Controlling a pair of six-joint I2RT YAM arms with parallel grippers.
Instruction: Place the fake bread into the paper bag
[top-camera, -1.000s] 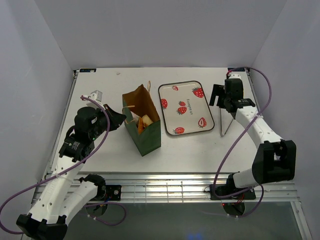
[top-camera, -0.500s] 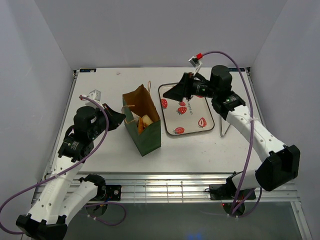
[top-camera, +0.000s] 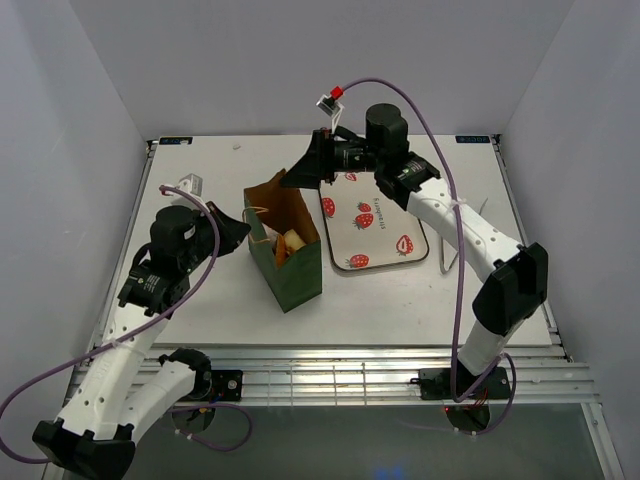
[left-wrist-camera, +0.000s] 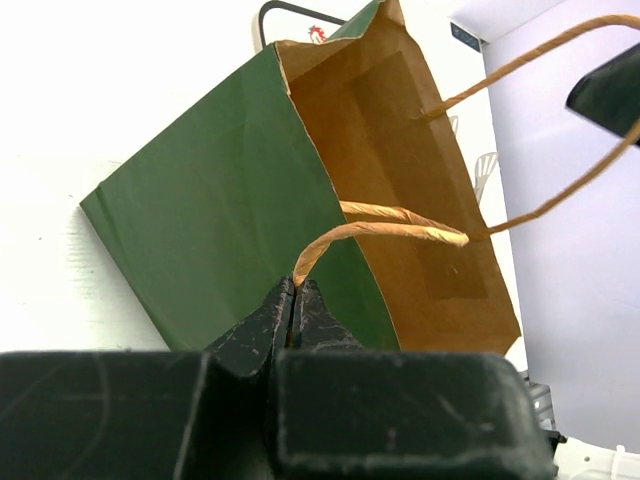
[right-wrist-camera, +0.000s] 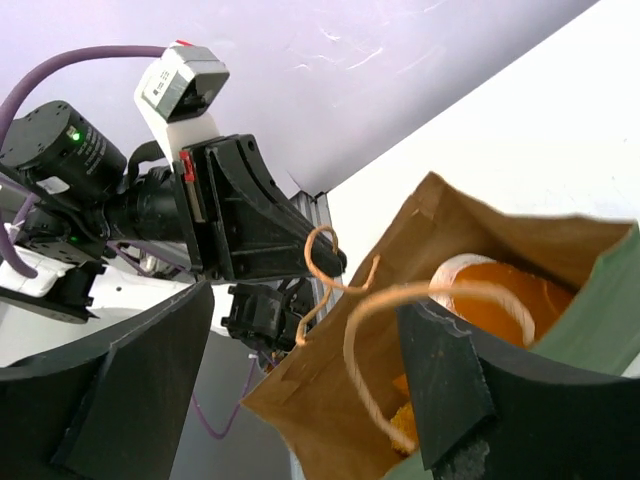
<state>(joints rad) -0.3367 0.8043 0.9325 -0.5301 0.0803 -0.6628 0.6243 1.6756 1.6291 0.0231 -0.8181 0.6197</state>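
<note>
The dark green paper bag (top-camera: 290, 270) stands upright left of the tray, its kraft inside (left-wrist-camera: 400, 170) showing. Fake bread (top-camera: 290, 243) lies inside it, and the large orange bun (right-wrist-camera: 510, 300) shows in the right wrist view. My left gripper (top-camera: 240, 232) is shut on one tan loop handle (left-wrist-camera: 380, 228) at the bag's left side, its jaws pinched together (left-wrist-camera: 293, 300). My right gripper (top-camera: 302, 176) is open and empty above the bag's far edge. The other handle loop (right-wrist-camera: 400, 300) hangs between its spread fingers (right-wrist-camera: 140, 390).
The white strawberry-printed tray (top-camera: 372, 215) lies right of the bag with no bread on it. A pair of metal tongs lies right of the tray. A small white piece (top-camera: 190, 187) sits near the table's far left. White walls enclose the table.
My right arm has swung left from beyond the tray's right side, across the tray, to above the bag's far edge. My left gripper has kept its hold on the handle.
</note>
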